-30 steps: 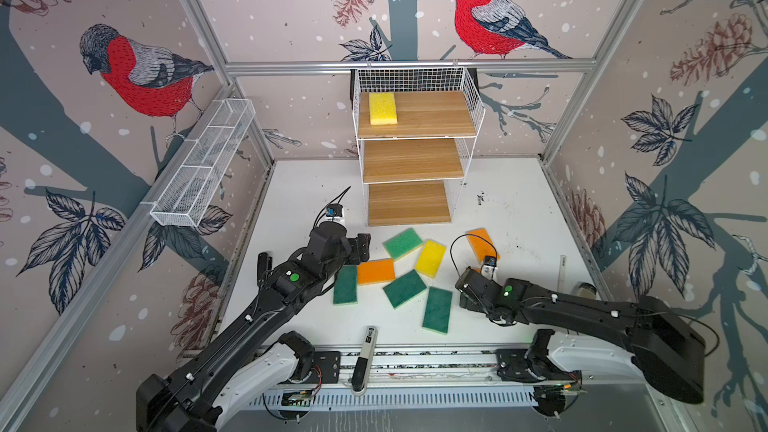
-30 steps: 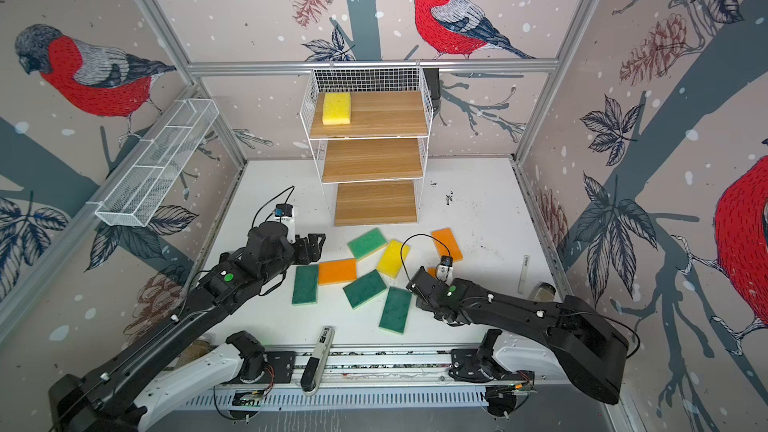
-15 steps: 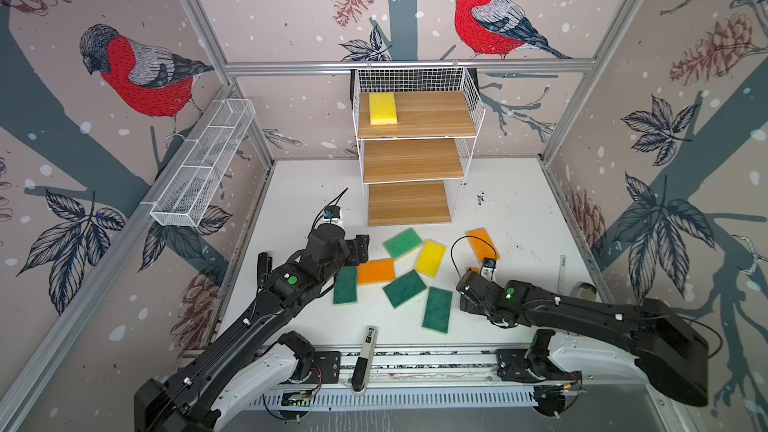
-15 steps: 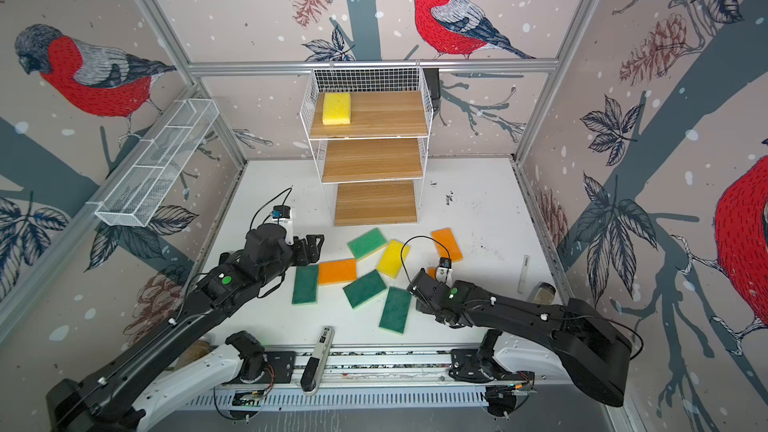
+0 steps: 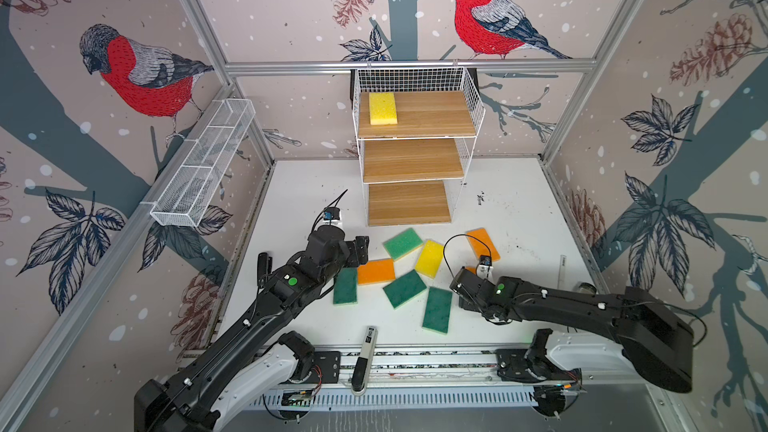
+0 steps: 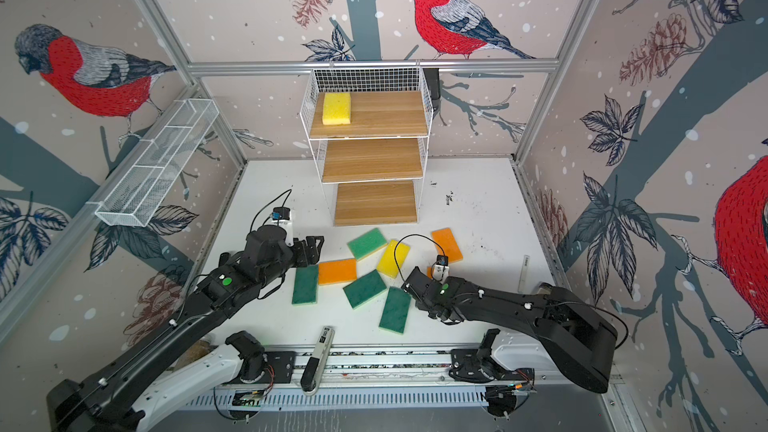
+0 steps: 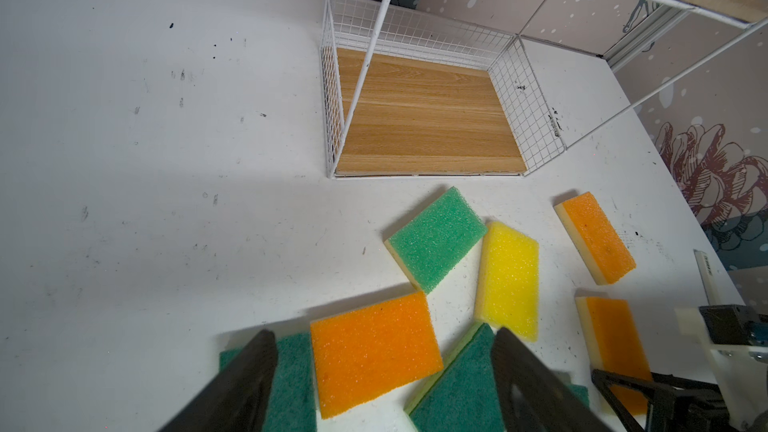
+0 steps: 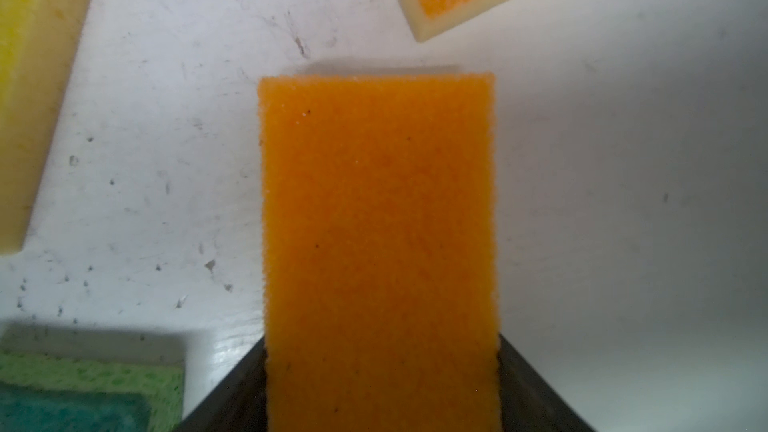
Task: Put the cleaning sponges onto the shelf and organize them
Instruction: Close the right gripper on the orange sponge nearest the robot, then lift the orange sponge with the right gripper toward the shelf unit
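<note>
My right fingers [image 8: 241, 401] are grasping an orange sponge [image 8: 378, 243]. In the right wrist view it fills the gap between them, with both long sides against the pads. I cannot tell whether it rests on the white counter [image 5: 519, 201] or hangs just above it. In both top views my right wrist hides nearly all of it, at about 4 o'clock from the counter's middle.

My left fingers [image 7: 232, 388] are released and spread wide, grasping nothing. They hang over a second orange sponge [image 5: 376, 271], which lies flat near the counter's middle. A dark green sponge [image 5: 345, 286] touches that one at its 8 o'clock. A second dark green sponge [image 5: 404, 288] lies just beside it at 4 o'clock.

A light green sponge [image 5: 403, 243] sits at 1 o'clock from the second orange sponge. A yellow sponge [image 5: 430, 258] lies just beside the light green one, at its 4 o'clock. A third orange sponge [image 5: 482, 244] lies apart at 3 o'clock from the yellow one. A third dark green sponge [image 5: 437, 309] lies nearest my base, at 6 o'clock in the scatter.

The shelf [image 5: 415, 160] stands at the counter's 12 o'clock, against the back wall. A shelved yellow sponge [image 5: 382, 108] lies flat on its top board, at the 9 o'clock end.
</note>
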You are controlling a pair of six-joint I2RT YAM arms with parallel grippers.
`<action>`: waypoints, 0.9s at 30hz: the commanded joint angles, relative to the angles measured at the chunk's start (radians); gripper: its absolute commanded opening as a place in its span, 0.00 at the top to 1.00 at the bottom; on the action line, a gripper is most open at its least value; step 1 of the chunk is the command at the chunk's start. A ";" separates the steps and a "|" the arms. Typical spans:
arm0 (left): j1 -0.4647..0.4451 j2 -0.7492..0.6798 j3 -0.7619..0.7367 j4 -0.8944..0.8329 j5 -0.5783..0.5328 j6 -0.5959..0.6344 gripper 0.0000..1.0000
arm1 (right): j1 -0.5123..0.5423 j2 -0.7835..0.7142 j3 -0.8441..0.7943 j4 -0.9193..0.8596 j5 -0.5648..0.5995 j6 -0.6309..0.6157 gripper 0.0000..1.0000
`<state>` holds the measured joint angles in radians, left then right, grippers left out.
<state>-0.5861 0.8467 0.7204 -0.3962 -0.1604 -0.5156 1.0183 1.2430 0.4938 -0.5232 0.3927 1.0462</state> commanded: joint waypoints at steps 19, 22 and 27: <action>0.001 -0.014 0.024 0.012 -0.002 0.008 0.19 | 0.009 -0.050 -0.041 -0.054 -0.041 -0.018 0.34; 0.002 -0.024 0.028 0.002 -0.008 0.008 0.19 | 0.010 -0.078 -0.008 -0.077 -0.021 -0.040 0.35; 0.001 -0.030 0.045 -0.020 -0.019 0.014 0.19 | 0.016 -0.098 0.079 -0.132 0.024 -0.085 0.36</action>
<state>-0.5861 0.8219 0.7536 -0.4107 -0.1627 -0.5152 1.0290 1.1522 0.5404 -0.6010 0.3794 1.0012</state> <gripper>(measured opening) 0.812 0.646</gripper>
